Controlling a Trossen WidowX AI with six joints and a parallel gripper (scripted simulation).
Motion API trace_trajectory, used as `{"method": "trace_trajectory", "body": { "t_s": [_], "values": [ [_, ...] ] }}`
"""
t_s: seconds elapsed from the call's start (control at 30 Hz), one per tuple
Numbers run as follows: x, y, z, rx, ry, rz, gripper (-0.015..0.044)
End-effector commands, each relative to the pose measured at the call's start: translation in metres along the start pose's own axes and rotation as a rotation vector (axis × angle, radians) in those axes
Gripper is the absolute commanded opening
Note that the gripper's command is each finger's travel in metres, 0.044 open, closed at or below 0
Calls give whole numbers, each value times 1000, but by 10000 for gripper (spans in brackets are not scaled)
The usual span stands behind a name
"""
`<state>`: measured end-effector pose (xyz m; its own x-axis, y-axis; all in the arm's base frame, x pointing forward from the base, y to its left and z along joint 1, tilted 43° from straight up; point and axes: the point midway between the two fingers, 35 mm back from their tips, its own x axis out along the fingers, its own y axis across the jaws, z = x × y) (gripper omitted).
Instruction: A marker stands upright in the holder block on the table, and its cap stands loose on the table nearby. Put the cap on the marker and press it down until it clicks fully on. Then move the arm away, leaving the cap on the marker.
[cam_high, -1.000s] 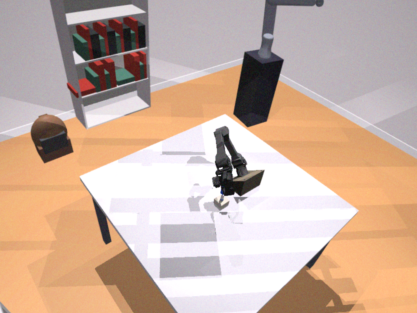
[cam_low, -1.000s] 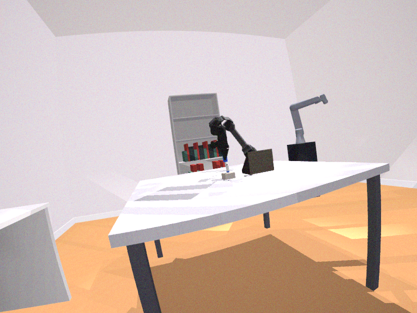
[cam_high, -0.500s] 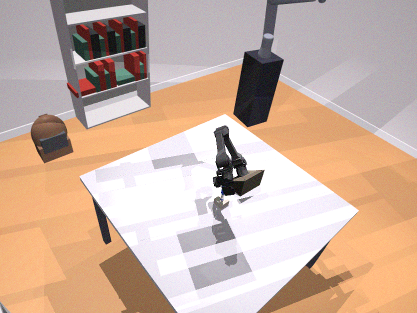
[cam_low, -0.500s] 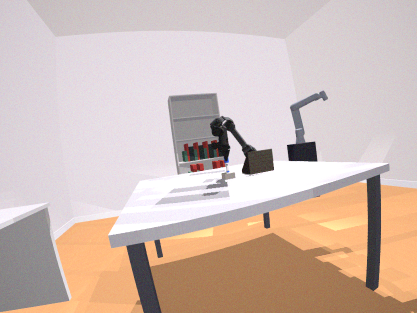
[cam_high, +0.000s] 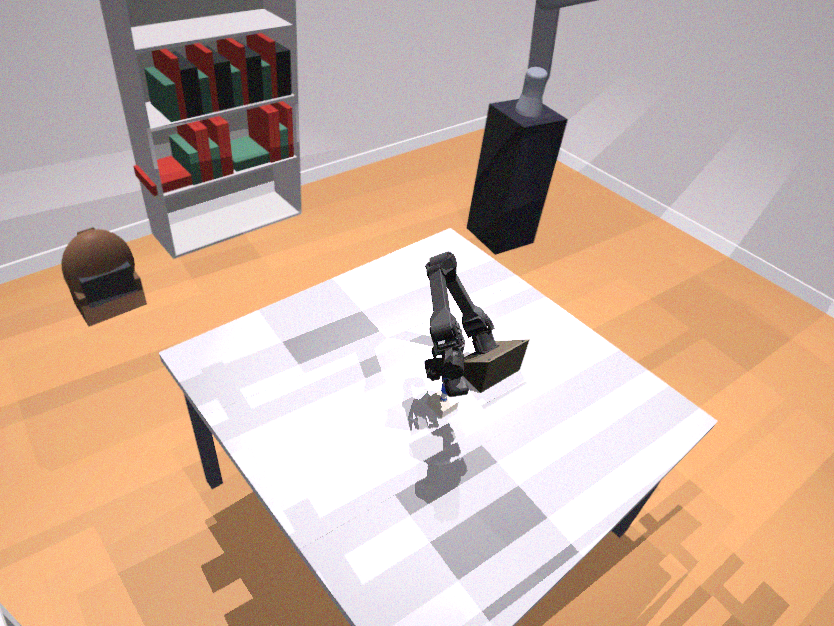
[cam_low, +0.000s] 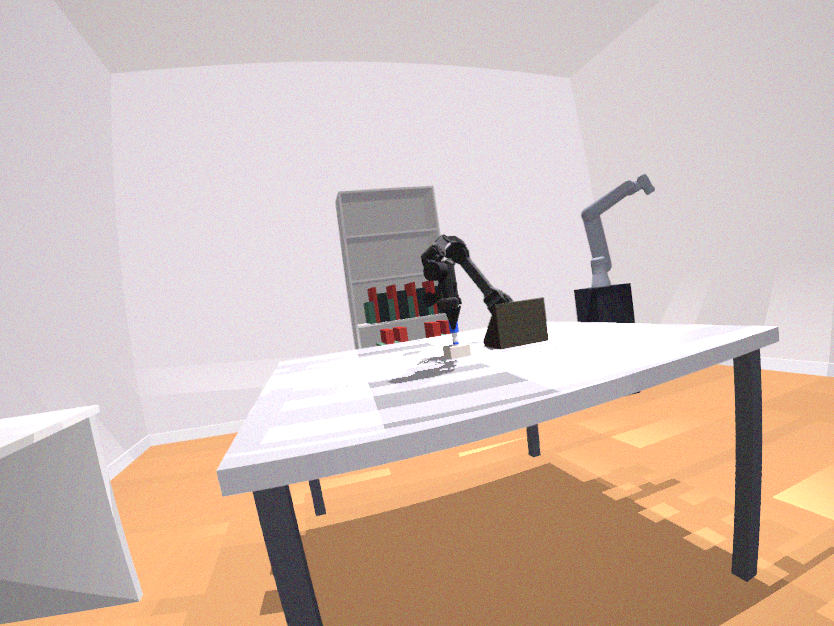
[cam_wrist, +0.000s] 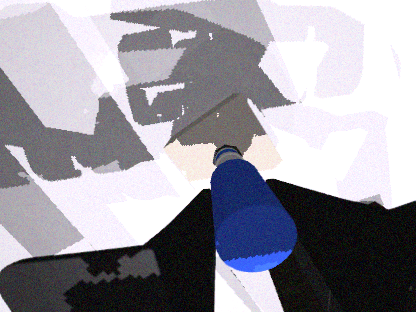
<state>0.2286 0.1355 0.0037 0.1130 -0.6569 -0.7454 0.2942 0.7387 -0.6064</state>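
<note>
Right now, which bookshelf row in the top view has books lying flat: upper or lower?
The lower row: a red book and a green book lie flat there; the upper row's all stand.

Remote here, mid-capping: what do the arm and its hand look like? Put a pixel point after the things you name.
The arm (cam_high: 441, 289) (cam_low: 476, 269) is dark, nearly black, built from slim straight links with bulkier, blocky joints. The hand (cam_high: 447, 389) (cam_low: 454, 328) (cam_wrist: 238, 192) is black too, with broad, flat-sided fingers that narrow toward their tips. I can make out no cables or markings on either.
</note>
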Motion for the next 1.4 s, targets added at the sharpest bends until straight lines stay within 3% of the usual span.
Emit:
{"method": "trace_trajectory", "body": {
  "t_s": [0.0, 0.57, 1.13, 1.23, 1.37],
  "values": [
    [6, 0, 0, -5, -6, 0, 0],
    [25, -1, 0, -5, -7, -1, 0],
    [24, -1, 0, 2, -1, 0, 440],
    [14, 0, 0, 1, -1, 0, 440],
    [-41, 1, 0, 1, 1, 1, 440]
  ]
}}
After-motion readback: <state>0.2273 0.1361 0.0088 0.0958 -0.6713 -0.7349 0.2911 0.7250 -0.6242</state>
